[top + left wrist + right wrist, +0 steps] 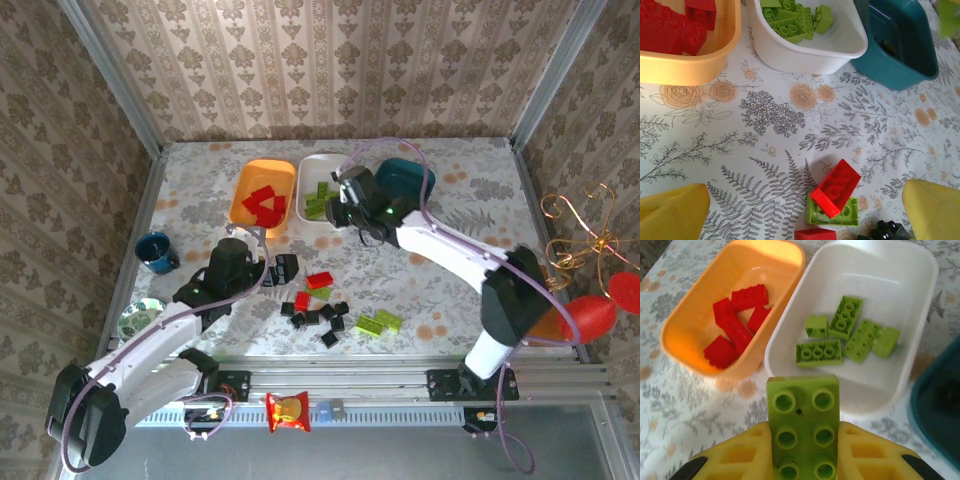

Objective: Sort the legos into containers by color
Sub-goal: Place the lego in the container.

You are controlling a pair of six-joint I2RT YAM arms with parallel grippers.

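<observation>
One lime brick (802, 415) sits pinched in the right gripper (802, 450) at the white tray's (920, 270) near rim; the left gripper (802, 210) hangs spread above loose bricks (835, 187).

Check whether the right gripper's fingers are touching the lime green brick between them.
Touching. Right wrist view: the lime green brick sits between the yellow fingers of the right gripper, both sides flush against them, no gap.
</observation>
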